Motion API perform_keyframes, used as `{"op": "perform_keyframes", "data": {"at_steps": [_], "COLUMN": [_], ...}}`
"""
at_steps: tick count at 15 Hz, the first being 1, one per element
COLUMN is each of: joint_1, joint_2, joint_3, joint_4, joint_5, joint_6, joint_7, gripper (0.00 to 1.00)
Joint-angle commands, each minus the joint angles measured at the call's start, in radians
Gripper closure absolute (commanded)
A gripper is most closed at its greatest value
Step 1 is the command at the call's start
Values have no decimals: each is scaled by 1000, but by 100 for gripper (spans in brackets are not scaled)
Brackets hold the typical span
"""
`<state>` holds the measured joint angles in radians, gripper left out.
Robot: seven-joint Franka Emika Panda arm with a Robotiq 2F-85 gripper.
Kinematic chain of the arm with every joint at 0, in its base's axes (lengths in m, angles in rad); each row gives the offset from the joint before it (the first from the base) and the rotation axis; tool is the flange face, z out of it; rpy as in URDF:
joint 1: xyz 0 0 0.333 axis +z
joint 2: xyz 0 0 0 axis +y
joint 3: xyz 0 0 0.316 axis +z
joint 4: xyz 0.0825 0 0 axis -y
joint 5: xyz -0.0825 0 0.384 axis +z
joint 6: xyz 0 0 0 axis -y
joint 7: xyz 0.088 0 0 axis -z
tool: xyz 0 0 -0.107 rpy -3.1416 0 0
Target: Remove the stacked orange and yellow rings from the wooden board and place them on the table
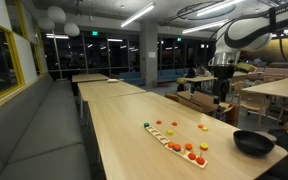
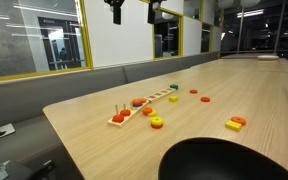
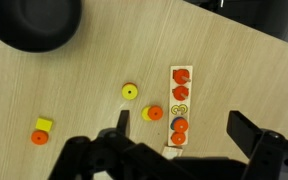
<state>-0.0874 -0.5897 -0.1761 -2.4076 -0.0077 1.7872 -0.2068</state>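
Note:
The wooden board [image 3: 180,150] lies on the table with several orange rings [image 3: 181,92] on its pegs; it also shows in both exterior views [image 1: 176,143] [image 2: 134,108]. An orange ring stacked on a yellow ring [image 3: 152,113] lies on the table just beside the board. A yellow ring stacked on an orange ring [image 3: 130,92] lies near it. My gripper [image 3: 184,130] is open and empty, high above the board. It shows at the top of an exterior view [image 2: 115,12] and hangs from the arm in an exterior view [image 1: 221,95].
A black bowl [image 3: 34,25] [image 1: 252,143] [image 2: 224,160] stands at the table's end. A yellow and orange pair of pieces [image 3: 41,131] [image 2: 234,123] and other loose rings [image 2: 205,98] lie on the table. A bench runs along one side [image 1: 44,130].

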Motion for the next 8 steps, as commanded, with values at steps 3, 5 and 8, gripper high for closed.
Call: {"op": "perform_keyframes", "data": {"at_steps": [3, 5, 8], "joint_1": [-7, -7, -7], "joint_2": [-28, -36, -38], "joint_3": [1, 1, 1], "joint_4": [-23, -31, -33], "joint_5": [1, 1, 1], "joint_6": [23, 26, 27], "joint_7": [3, 5, 6], "gripper": [0, 0, 0]}}
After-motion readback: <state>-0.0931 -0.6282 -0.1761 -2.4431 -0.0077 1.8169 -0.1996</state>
